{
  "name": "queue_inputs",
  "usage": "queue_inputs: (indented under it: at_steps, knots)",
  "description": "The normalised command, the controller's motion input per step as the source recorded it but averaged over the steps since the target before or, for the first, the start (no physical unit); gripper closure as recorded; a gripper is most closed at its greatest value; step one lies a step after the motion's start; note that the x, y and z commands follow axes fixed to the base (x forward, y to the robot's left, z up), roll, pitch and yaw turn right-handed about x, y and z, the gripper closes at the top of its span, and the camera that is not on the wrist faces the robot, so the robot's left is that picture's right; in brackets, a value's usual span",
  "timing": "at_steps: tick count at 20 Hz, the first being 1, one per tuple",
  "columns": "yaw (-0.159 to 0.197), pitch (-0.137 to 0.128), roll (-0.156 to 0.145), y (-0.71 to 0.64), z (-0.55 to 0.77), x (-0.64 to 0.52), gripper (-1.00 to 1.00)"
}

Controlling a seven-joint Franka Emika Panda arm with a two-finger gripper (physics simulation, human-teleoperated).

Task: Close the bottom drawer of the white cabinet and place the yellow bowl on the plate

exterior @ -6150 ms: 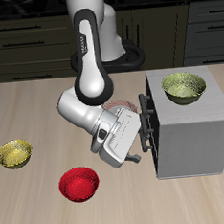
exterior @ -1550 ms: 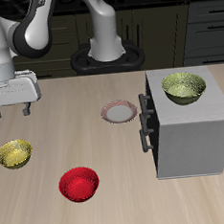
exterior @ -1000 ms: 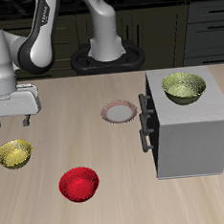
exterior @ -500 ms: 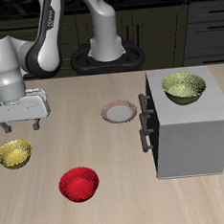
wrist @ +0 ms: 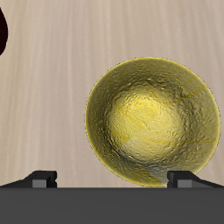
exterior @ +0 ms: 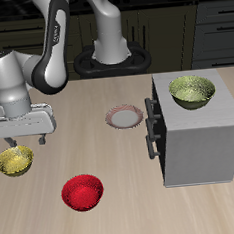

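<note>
The yellow bowl (exterior: pixel 14 161) sits upright on the table, at the left side. My gripper (exterior: pixel 23 143) hangs open just above it, a little toward the bowl's far rim, with nothing between its fingers. The wrist view looks straight down into the yellow bowl (wrist: pixel 153 122), and both fingertips (wrist: pixel 41 178) stand wide apart. The plate (exterior: pixel 123 116) lies empty mid-table, beside the white cabinet (exterior: pixel 202 142). The bottom drawer (exterior: pixel 149 144) sits flush with the cabinet front, and its dark handle shows.
A paler greenish-yellow bowl (exterior: pixel 192 90) rests on top of the cabinet. A red bowl (exterior: pixel 82 192) stands near the front edge, between the yellow bowl and the cabinet; its dark rim (wrist: pixel 3 35) shows in the wrist view.
My gripper has left the cabinet, swung across the table and come down over the yellow bowl. It stays open. The bowls and plate have not moved.
</note>
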Motion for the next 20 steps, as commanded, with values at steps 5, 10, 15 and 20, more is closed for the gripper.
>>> queue_inputs:
  at_steps: [5,10,15,20]
  knots:
    - [0.061,-0.004,-0.001,0.07,-0.12,-0.04,-1.0]
    - [0.184,-0.046,-0.033,0.12,-0.08,-0.05,-1.0]
    - [0.097,-0.034,-0.007,-0.02,0.15,0.09,-1.0]
    - [0.068,-0.021,0.009,-0.03,0.08,0.13,-1.0]
